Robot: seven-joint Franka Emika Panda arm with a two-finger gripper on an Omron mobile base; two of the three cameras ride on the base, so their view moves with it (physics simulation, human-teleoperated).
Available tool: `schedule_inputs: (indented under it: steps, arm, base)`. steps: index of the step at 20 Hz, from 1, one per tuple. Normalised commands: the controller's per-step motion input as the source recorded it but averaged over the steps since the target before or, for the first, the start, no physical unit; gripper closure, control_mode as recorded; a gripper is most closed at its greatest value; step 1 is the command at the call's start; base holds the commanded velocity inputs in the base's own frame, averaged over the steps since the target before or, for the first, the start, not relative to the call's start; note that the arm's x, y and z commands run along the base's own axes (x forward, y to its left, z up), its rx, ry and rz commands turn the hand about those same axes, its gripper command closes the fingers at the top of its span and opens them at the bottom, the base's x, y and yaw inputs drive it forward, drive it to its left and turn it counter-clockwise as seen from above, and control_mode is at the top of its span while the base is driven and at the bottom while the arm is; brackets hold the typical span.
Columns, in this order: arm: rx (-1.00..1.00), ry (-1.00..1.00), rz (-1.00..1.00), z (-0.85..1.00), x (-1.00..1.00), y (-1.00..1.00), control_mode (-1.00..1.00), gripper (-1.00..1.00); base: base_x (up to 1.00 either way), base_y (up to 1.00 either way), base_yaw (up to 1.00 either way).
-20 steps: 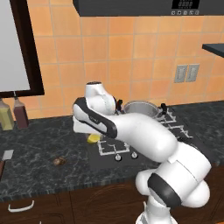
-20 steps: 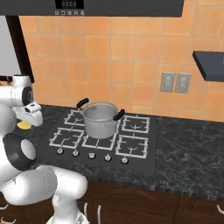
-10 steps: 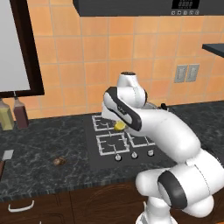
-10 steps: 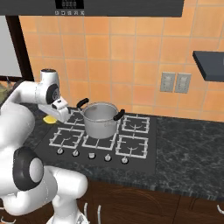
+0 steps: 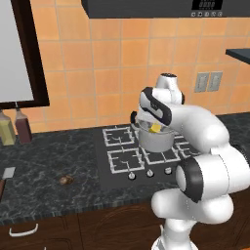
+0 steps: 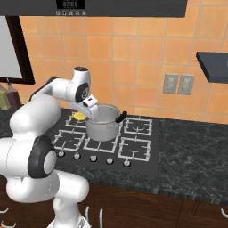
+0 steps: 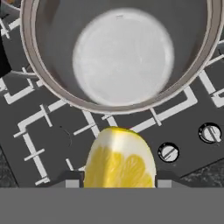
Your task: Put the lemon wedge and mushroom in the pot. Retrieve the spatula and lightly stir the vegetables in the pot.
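Where closed, fingers [image 7: 74, 180] round lemon wedge [image 7: 119, 158]

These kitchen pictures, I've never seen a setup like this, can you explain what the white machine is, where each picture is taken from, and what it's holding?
The white machine is a simulated robot arm on a driving base. Two pictures come from cameras on the base behind it, left and right; the third looks along its hand. Its two-finger gripper is shut on a bright yellow lemon wedge, just short of the rim of a round steel pot on the black stove. Its inside looks empty. On the dark counter a small brown mushroom lies, and a grey-bladed spatula at the left edge.
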Motion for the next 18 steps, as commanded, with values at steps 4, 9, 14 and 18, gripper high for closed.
schedule_inputs:
  steps: [4,9,14,18]
  arm:
    - [-0.04,0.0,-0.02,-0.09,0.82,-0.44,-1.0,1.0]
    - [-0.09,-0.03,0.0,-0.4,0.57,-0.12,-1.0,1.0]
    - [-0.09,-0.09,0.0,-0.5,0.24,-0.17,-1.0,1.0]
    - [0.0,-0.01,0.0,-0.35,0.16,-0.35,-1.0,1.0]
  base:
    - [0.0,0.0,0.0]
    - [0.0,0.0,0.0]
    - [0.0,0.0,0.0]
    - [0.0,0.0,0.0]
